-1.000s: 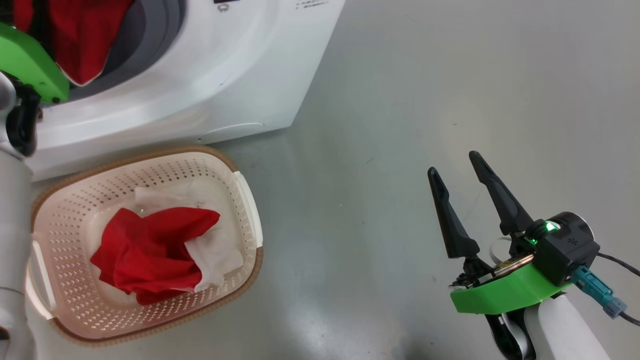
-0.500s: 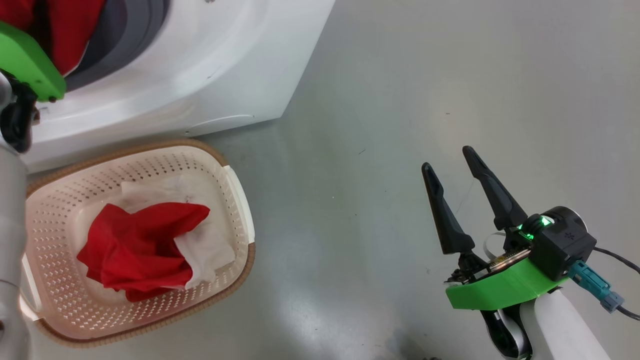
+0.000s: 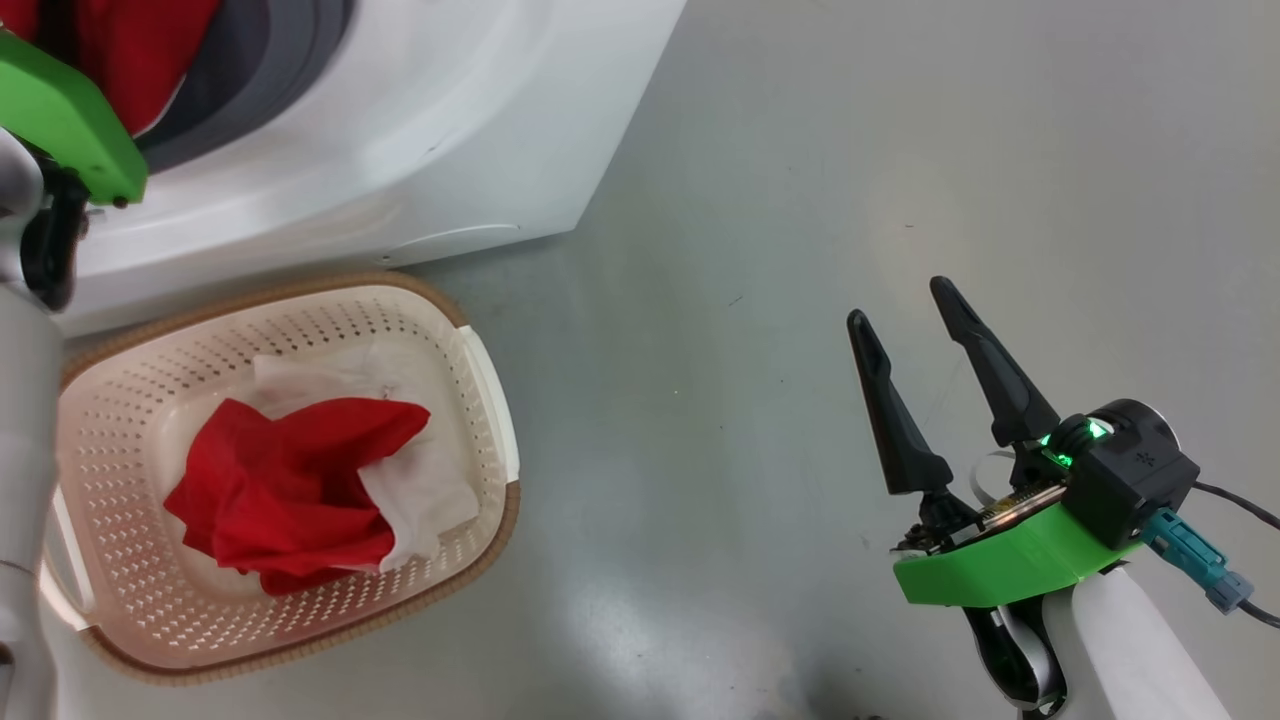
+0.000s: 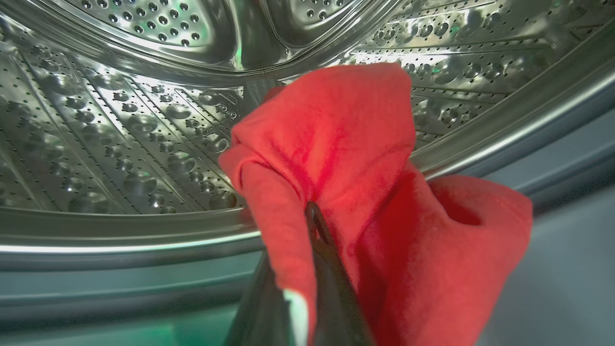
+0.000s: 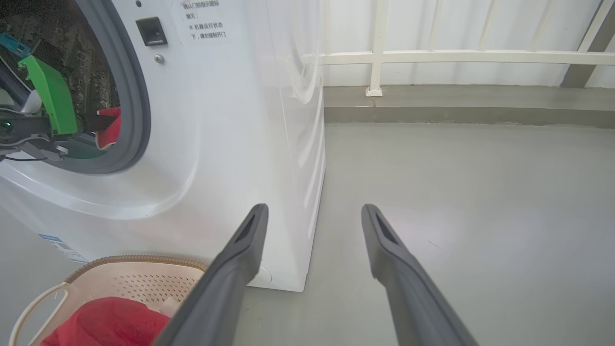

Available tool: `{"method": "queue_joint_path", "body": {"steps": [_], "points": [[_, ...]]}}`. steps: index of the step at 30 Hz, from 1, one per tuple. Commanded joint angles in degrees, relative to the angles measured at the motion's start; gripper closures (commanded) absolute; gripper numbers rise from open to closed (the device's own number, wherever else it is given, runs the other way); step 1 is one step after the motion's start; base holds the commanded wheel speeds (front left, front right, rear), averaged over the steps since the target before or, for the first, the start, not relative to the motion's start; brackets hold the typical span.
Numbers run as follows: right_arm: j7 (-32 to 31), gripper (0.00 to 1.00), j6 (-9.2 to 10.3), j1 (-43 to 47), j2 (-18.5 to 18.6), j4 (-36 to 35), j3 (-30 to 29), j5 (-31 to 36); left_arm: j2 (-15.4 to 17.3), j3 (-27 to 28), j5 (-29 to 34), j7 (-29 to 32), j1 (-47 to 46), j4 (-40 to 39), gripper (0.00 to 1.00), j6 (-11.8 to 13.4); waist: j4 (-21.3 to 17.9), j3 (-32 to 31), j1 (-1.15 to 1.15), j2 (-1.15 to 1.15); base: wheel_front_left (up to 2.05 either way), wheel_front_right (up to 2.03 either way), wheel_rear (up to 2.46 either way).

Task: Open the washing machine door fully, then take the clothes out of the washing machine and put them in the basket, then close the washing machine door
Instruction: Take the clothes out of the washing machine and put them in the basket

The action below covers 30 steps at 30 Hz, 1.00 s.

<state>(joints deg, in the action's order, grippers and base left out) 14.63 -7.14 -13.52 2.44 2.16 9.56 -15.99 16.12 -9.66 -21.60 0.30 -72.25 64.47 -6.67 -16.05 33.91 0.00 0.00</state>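
Left gripper (image 4: 313,211) is clamped on a fold of the red garment (image 4: 346,144) at the washing machine (image 3: 400,130) drum mouth, evidently to draw it out. Right gripper (image 3: 900,305) hangs wide open and idle. Basket (image 3: 490,380), just below the opening, holds other clothes (image 3: 290,490).

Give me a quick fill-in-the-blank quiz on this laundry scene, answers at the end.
The left gripper is shut on a ____ fabric garment inside the steel perforated drum.
The right gripper, over the grey floor, has its jaws ____.
The cream-white perforated plastic basket holds red and ____ clothes.
Missing words: red, open, white.
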Motion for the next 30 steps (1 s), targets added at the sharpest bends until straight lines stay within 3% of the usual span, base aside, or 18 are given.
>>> {"method": "queue_joint_path", "body": {"steps": [1, 17, 30], "points": [[0.37, 0.0, -0.35, 0.0, 0.43, -1.0, 0.63, -0.28, 3.24, 0.07, 0.86, -0.78, -1.37, -1.62, 1.0, -0.23, 0.25, -0.15, 0.0, 0.0, 0.0, 0.0, 0.0], [0.37, 0.0, -0.35, 0.66, 0.43, -0.7, 0.1, 0.07, 4.57, -3.59, 3.73, -5.57, 0.32, -5.15, 1.0, 1.09, 2.71, -2.27, 0.0, 0.0, 0.0, 0.0, 0.0], [0.37, 0.0, -0.35, 1.37, 0.43, -0.3, -0.53, 0.48, 4.54, -5.69, 4.41, -10.12, 8.67, -14.44, 1.0, 2.47, 5.07, -5.1, 0.0, 0.0, 0.0, 0.0, 0.0]]}}
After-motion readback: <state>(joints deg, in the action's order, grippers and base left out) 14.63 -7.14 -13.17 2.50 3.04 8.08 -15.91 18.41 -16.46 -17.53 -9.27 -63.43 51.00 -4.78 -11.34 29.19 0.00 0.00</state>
